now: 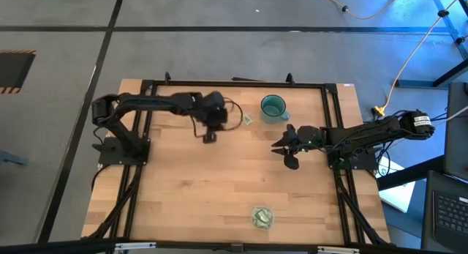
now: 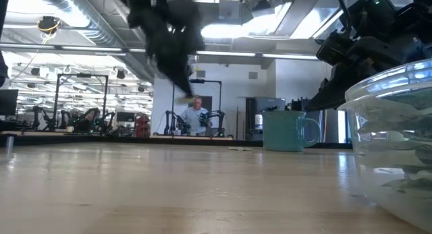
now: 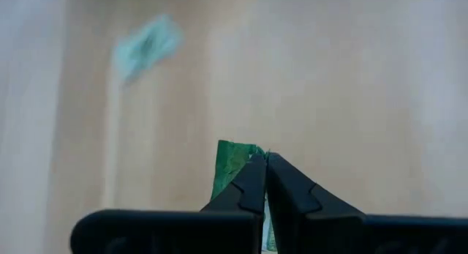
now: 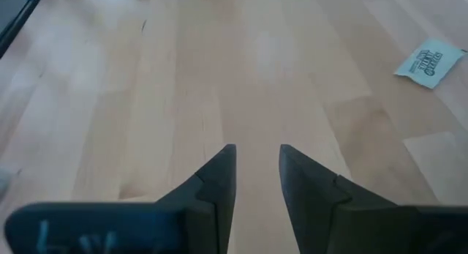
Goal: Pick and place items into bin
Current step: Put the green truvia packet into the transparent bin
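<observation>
The surface (image 1: 219,188) is made of pale wood planks with a smooth, matt finish. The bin (image 1: 262,218) is seen as clear, glossy plastic. The mug (image 1: 273,107) looks glazed and smooth. The packet (image 3: 232,163) appears as thin paper. Matt black plastic is shown by the left gripper (image 3: 264,160).

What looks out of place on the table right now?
Nothing stands out. One packet lies loose beside the teal mug, the left gripper is shut on another packet, and the clear bin sits upright.
</observation>
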You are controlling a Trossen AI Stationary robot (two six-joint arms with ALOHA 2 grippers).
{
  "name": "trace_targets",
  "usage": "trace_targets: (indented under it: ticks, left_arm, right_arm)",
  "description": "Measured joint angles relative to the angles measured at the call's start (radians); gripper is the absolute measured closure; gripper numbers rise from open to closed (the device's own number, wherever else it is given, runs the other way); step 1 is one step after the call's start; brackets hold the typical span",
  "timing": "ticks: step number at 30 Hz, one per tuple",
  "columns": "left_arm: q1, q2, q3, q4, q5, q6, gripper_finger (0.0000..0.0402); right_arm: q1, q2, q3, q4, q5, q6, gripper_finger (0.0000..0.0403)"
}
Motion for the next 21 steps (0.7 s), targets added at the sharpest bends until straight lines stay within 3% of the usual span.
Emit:
trace_targets:
  ticks: [4, 12, 21]
  left_arm:
    - [-0.146, 0.000, 0.056, 0.060, 0.015, -0.031, 0.0398]
    - [-0.404, 0.025, 0.092, 0.352, 0.013, -0.101, 0.0398]
    - [-0.594, 0.247, 0.352, 0.332, 0.011, -0.076, 0.0398]
  right_arm:
    - [0.000, 0.000, 0.000, -0.002, 0.000, 0.000, 0.0294]
    - [0.001, 0.000, 0.000, -0.012, 0.000, 0.060, 0.0294]
    - [0.028, 0.000, 0.000, -0.033, 0.000, 0.178, 0.0294]
